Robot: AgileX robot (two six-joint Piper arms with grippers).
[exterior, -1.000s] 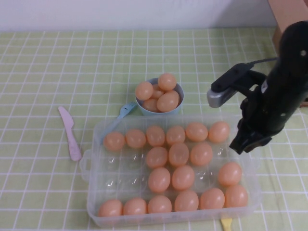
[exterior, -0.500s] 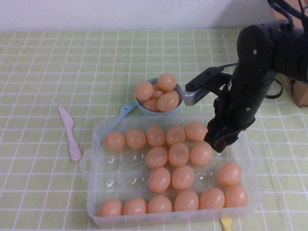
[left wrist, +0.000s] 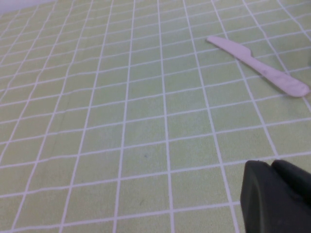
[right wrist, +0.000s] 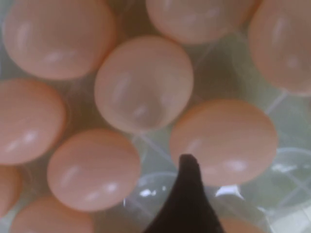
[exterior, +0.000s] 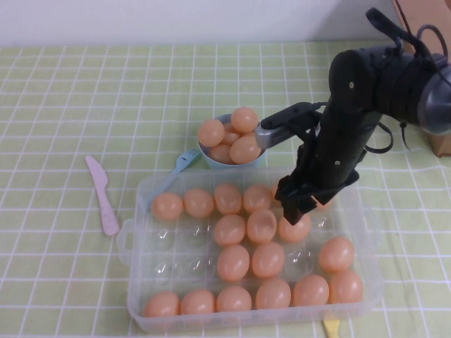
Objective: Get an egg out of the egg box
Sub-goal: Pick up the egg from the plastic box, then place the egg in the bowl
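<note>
The egg box [exterior: 173, 264], a clear plastic tray, lies at the front centre of the table with several peach-orange eggs in its cups. My right gripper [exterior: 301, 205] hangs low over the box's back right part, open and holding nothing. It covers the eggs below, and one egg [exterior: 296, 231] shows just in front of it. In the right wrist view one dark finger [right wrist: 187, 194] points down beside an egg [right wrist: 223, 141]; the other finger is out of frame. My left gripper [left wrist: 269, 167] is shut and empty above the green checked cloth, outside the high view.
A light-blue bowl [exterior: 211, 159] heaped with eggs stands just behind the box. A pink plastic knife [exterior: 102, 193] [left wrist: 257, 65] lies left of the box, with a blue handle [exterior: 184, 160] by the bowl. A brown cardboard box [exterior: 423, 21] stands at the back right.
My right arm has swung left from the box's right edge to above the eggs in its back right part, and its jaws have opened.
</note>
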